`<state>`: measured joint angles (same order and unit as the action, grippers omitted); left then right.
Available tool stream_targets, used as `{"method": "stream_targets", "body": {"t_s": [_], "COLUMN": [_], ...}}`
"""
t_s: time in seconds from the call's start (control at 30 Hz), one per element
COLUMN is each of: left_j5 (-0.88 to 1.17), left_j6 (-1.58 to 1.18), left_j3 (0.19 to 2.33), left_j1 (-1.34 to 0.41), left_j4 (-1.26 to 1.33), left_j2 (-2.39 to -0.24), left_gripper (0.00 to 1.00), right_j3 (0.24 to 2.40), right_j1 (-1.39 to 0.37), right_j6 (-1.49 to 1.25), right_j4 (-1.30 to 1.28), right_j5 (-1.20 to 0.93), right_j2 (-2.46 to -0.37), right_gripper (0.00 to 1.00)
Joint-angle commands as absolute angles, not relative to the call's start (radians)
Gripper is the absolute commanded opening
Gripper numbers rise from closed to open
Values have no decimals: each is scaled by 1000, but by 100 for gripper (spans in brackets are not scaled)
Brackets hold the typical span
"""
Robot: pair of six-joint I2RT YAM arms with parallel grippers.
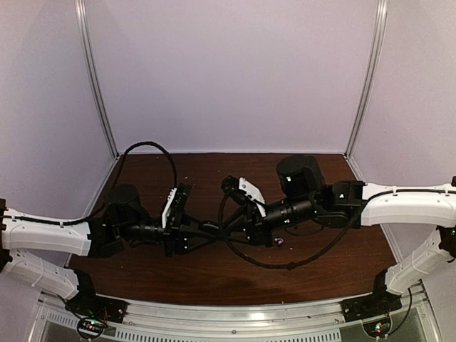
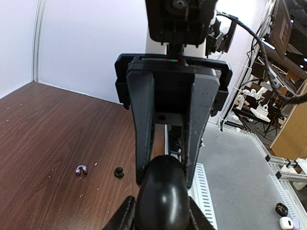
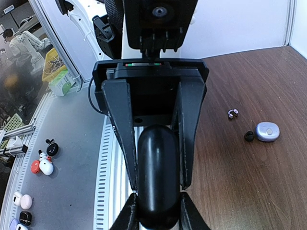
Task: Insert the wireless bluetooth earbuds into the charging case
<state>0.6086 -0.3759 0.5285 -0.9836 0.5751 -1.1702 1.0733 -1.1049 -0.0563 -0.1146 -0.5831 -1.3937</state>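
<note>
Both grippers meet over the middle of the brown table [image 1: 178, 274], on one black glossy oval case [image 3: 157, 177]. My right gripper [image 3: 158, 201] is shut on its near end. My left gripper [image 3: 158, 184] clasps its sides from the opposite direction, fingers against the shell. From the left wrist, the black case [image 2: 163, 201] fills the space between my left gripper [image 2: 160, 206] and the right gripper [image 2: 165, 183]. The grey-blue charging case [image 3: 266, 131] lies closed on the table, apart from both. The pale-purple earbuds [image 3: 232, 113] [image 2: 81, 169] [image 1: 279, 242] lie together on the wood.
A tiny black bud [image 3: 249, 136] [image 2: 119, 172] lies beside the grey-blue case. A black cable [image 1: 285, 265] loops over the table under the right arm. White walls [image 1: 228, 71] enclose the table. Other earbud cases [image 3: 45, 165] sit on the grey floor off the table.
</note>
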Motion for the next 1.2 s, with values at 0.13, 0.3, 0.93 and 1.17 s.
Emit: {"method": "stream_targets", "body": {"t_s": [0.13, 0.3, 0.93, 1.17], "left_j5": [590, 597, 627, 632], "left_j6": [-394, -397, -353, -325], "left_j3": [543, 534, 528, 537], "left_j1": [-988, -989, -991, -1007], "left_j4": [673, 689, 672, 648], "left_j2": [-1179, -1183, -1154, -1161], "left_gripper": [24, 15, 0, 0], "right_j3": [1093, 1089, 1117, 1120], "right_j1": [-1111, -1111, -1100, -1068], "right_j6": [-69, -73, -86, -120], "right_j4": [-76, -67, -90, -83], "right_j5": [-570, -568, -507, -464], "right_j2": [-1367, -1363, -1376, -1362], "right_gripper": [1, 1, 51, 47]}}
